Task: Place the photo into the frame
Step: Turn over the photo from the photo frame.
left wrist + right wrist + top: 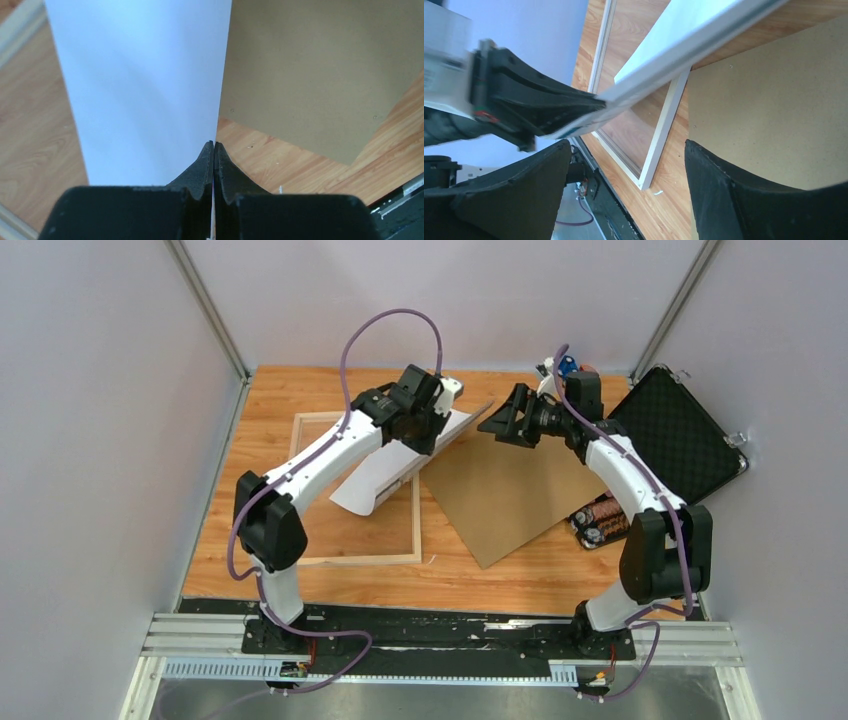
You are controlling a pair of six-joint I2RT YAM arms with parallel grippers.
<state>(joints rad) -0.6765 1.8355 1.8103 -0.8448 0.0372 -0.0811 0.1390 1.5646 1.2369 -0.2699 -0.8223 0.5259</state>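
One photo (375, 480), white back up, hangs tilted over the far right corner of one pale wood frame (360, 560), which lies flat on the table (450, 580). The left pincer (214, 150) is clenched on the photo's edge. The right pincer (503, 417), just right of the frame, is released, jaws spread and empty. One brown backing board (500, 490) lies right of the frame. The print looks light and bendy, likely to sag, so it is best held by its border.

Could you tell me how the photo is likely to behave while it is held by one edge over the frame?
The photo probably flexes: held at one edge by the left claw, its free end curls down towards the frame. It looks thin and light, so it may sway or slip if nudged.
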